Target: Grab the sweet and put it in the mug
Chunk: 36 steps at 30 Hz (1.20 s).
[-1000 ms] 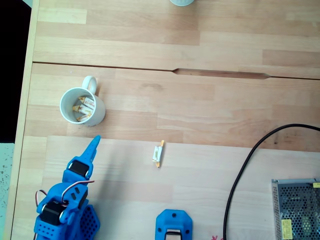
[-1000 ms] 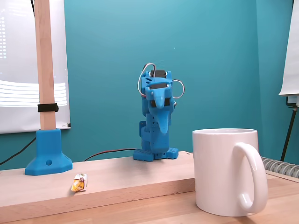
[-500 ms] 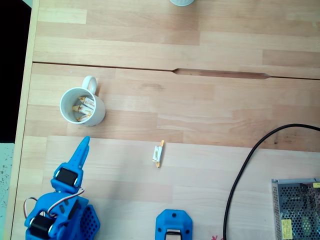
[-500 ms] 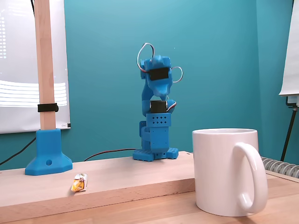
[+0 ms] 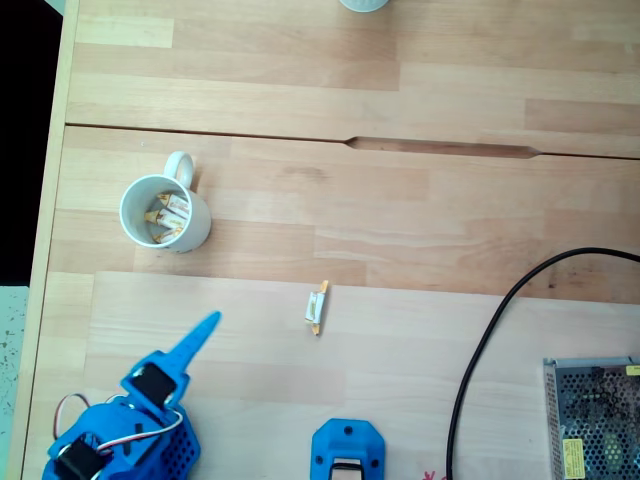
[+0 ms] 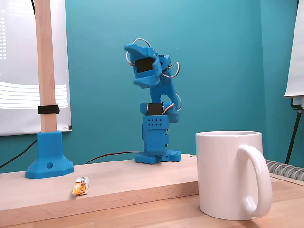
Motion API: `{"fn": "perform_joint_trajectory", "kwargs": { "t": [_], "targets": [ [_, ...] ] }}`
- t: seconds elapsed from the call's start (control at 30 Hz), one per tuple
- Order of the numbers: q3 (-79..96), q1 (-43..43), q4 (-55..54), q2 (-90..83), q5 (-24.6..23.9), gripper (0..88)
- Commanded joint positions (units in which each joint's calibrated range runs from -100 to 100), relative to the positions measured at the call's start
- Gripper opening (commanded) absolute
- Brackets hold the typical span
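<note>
The sweet [image 5: 316, 305] lies alone on the wooden table [image 5: 420, 210], in a fixed view from above near the middle, well apart from the white mug [image 5: 163, 213] at the left. In the low fixed view, the sweet [image 6: 80, 185] rests on the raised board, near the blue post base [image 6: 49, 161], and the mug [image 6: 232, 174] stands close to the camera at the right. The mug already holds a few wrapped sweets [image 5: 166, 216] of the same kind.

The blue gripper [image 5: 203, 330] is raised above the table, near the arm's base, and points roughly toward the sweet without touching anything. In the low view the gripper [image 6: 135, 64] seems slightly spread, with a dark gap between the two fingers, and it holds nothing.

My judgement is that the reach to the sweet is still to be done. The sweet is tiny and flat, so the fingers may close above it or push it aside if they come down a little off. Its twisted ends may slip out of a weak pinch. The black cable [image 5: 480, 340] lies at the right, away from the likely path.
</note>
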Motion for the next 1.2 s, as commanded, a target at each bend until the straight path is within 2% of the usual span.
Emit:
{"fn": "perform_joint_trajectory", "kwargs": {
  "t": [0.0, 0.37, 0.53, 0.77, 1.17],
  "targets": [
    [0.88, 3.12, -0.39, -0.35, 0.10, 29.4],
    [13.73, 4.50, 0.26, -0.27, 0.10, 29.4],
    [13.73, 4.50, -0.55, 0.77, 0.10, 29.5],
    [9.44, 4.29, -0.71, 2.66, 0.10, 29.5],
    [-12.14, 3.92, 0.10, 31.66, -0.24, 29.5]
  ]
}}
